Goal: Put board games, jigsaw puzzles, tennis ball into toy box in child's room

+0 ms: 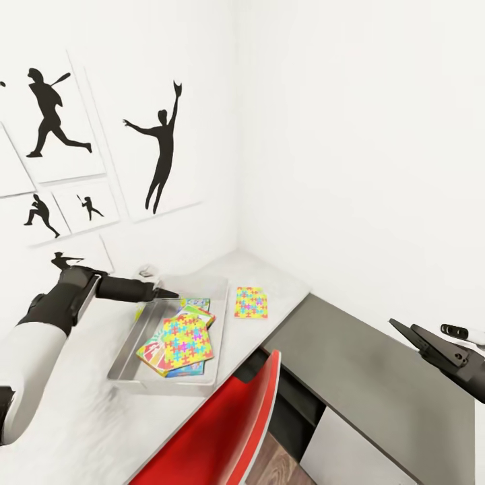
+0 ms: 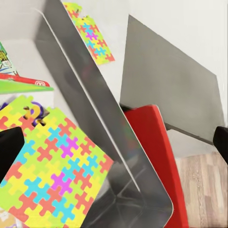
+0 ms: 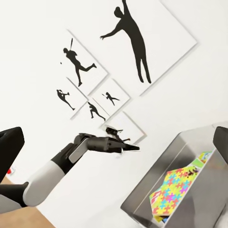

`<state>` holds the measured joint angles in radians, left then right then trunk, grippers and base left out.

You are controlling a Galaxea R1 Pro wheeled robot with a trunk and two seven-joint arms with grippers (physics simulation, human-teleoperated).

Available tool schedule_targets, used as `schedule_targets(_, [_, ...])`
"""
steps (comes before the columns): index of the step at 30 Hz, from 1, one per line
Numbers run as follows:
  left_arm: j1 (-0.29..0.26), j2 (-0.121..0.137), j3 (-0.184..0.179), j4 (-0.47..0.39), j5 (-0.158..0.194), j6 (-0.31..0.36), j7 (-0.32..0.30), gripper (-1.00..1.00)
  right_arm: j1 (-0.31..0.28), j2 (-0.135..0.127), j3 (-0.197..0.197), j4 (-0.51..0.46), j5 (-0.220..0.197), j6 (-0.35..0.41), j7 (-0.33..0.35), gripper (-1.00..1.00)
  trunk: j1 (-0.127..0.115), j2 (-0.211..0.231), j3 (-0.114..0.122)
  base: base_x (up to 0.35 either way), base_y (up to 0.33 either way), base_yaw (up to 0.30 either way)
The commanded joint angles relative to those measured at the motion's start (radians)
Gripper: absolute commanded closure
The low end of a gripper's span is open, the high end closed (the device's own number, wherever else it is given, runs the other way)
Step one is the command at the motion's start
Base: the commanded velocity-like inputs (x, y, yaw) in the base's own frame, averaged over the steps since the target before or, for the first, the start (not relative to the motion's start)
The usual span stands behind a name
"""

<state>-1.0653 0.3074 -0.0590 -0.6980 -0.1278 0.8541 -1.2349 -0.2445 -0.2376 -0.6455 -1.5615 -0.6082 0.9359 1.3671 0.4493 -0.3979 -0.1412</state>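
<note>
One puzzle: we see a bright jigsaw-pattern flat box (image 1: 251,302) alone on the light-grey desk top (image 1: 283,286), beyond the left gripper (image 1: 170,294).
Bin: shallow light-grey rimmed toy box (image 1: 128,353) below that gripper holds another jigsaw box (image 1: 182,339) atop half-hidden game boxes (image 1: 153,353).
Left fingers: we cannot tell their gap.
Right gripper (image 1: 412,335): spread, empty.

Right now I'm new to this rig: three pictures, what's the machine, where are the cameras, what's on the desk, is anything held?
It is a simulated two-armed wheeled robot. The big picture comes from its head; the other two come from cameras near each arm's tool. The left tool hangs over the toy box, a grey bin on the table. In the bin one jigsaw puzzle lies on top of other colourful game boxes. The second jigsaw puzzle lies on the table beside the bin. The right tool is over the lower dark cabinet, open and empty. A red chair stands in front. I cannot tell the left tool's state.
</note>
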Motion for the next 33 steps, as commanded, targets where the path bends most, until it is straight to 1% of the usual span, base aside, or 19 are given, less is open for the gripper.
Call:
schedule_targets(1, [0.001,0.012,0.021,-0.003,-0.007,0.008,-0.041,-1.00,-0.001,0.000,0.000,0.000,-0.002,0.007,0.001,-1.00,0.001,-0.002,-0.001,0.000,0.000,-0.126])
schedule_targets(3, [0.004,0.034,0.061,-0.005,-0.006,0.008,-0.118,-1.00,-0.001,0.000,0.000,0.000,-0.002,0.007,0.001,-1.00,0.001,-0.002,0.002,0.000,0.000,-0.131])
schedule_targets(4, [0.010,0.050,0.089,-0.007,-0.007,0.007,-0.183,-1.00,-0.001,0.000,0.000,0.000,-0.002,0.007,0.001,-1.00,0.001,-0.002,0.003,0.000,0.000,-0.132])
schedule_targets(6, [0.026,0.075,0.124,-0.007,-0.008,0.006,-0.276,-1.00,-0.001,0.000,0.000,0.000,-0.002,0.007,0.001,-1.00,0.001,-0.002,0.006,-0.003,0.000,-0.123])
schedule_targets(7, [0.040,0.095,0.143,-0.008,-0.007,0.004,-0.317,-1.00,-0.001,0.000,0.000,0.000,-0.002,0.007,0.001,-1.00,0.001,-0.002,0.008,-0.031,0.000,-0.102])
schedule_targets(8, [0.048,0.105,0.152,-0.008,-0.007,0.002,-0.331,-1.00,-0.001,0.000,0.000,0.000,-0.002,0.007,0.001,-1.00,0.001,-0.002,0.009,-0.045,0.000,-0.090])
schedule_targets(9, [0.057,0.116,0.162,-0.008,-0.005,-0.003,-0.336,-1.00,-0.001,0.000,0.000,0.000,-0.002,0.007,0.001,-1.00,0.001,-0.002,0.011,-0.057,0.000,-0.076])
schedule_targets(11, [0.102,0.146,0.212,-0.008,0.001,-0.021,-0.336,-1.00,-0.001,0.000,0.000,0.000,-0.002,0.007,0.001,-1.00,0.001,-0.002,0.014,-0.089,0.000,-0.040])
schedule_targets(12, [0.115,0.150,0.227,-0.008,0.003,-0.026,-0.336,-1.00,-0.001,0.000,0.000,0.000,-0.002,0.007,0.001,-1.00,0.001,-0.002,0.015,-0.104,0.000,-0.025])
schedule_targets(13, [0.143,0.157,0.262,-0.008,0.006,-0.035,-0.336,-1.00,-0.001,0.000,0.000,0.000,-0.002,0.006,0.001,-1.00,0.001,-0.002,0.017,-0.099,0.000,-0.016])
schedule_targets(14, [0.175,0.161,0.302,-0.007,0.009,-0.045,-0.336,-1.00,-0.001,0.000,0.000,0.000,-0.002,0.001,0.001,-1.00,0.001,-0.002,0.019,-0.068,0.000,-0.010])
schedule_targets(15, [0.190,0.162,0.323,-0.007,0.010,-0.050,-0.336,-1.00,-0.001,0.000,0.000,0.000,-0.003,-0.003,0.001,-1.00,0.001,-0.002,0.020,-0.055,0.000,-0.008])
schedule_targets(18, [0.276,0.167,0.441,-0.008,0.012,-0.080,-0.336,-1.00,-0.001,0.000,0.002,0.000,-0.003,-0.025,0.001,-1.00,0.001,-0.002,0.025,-0.024,0.000,-0.004])
schedule_targets(20, [0.315,0.167,0.482,-0.008,0.012,-0.089,-0.336,-1.00,-0.001,0.000,0.003,0.001,-0.004,-0.029,0.000,-1.00,0.001,-0.002,0.028,-0.009,0.000,-0.001])
schedule_targets(24, [0.368,0.167,0.525,-0.007,0.012,-0.114,-0.336,-1.00,-0.001,0.000,0.005,0.002,-0.003,-0.034,-0.001,-1.00,0.001,-0.002,0.031,-0.004,0.000,-0.001])
schedule_targets(28, [0.385,0.170,0.558,-0.008,0.013,-0.137,-0.336,-1.00,-0.001,0.001,0.007,0.002,-0.003,-0.039,-0.002,-1.00,0.001,-0.002,0.032,0.000,0.000,0.000])
schedule_targets(29, [0.387,0.170,0.577,-0.008,0.014,-0.139,-0.336,-1.00,-0.001,0.001,0.008,0.003,-0.003,-0.045,-0.004,-1.00,0.001,-0.002,0.032,0.000,0.000,0.000])
schedule_targets(31, [0.398,0.182,0.588,0.004,0.016,-0.150,-0.336,-1.00,0.010,0.011,-0.004,-0.009,0.002,-0.056,-0.015,-1.00,0.001,-0.002,0.032,0.000,0.000,0.000])
schedule_targets(33, [0.409,0.193,0.599,0.008,0.016,-0.161,-0.336,-1.00,0.022,0.010,-0.015,-0.020,0.003,-0.068,-0.026,-1.00,0.001,-0.002,0.032,0.000,0.000,0.000])
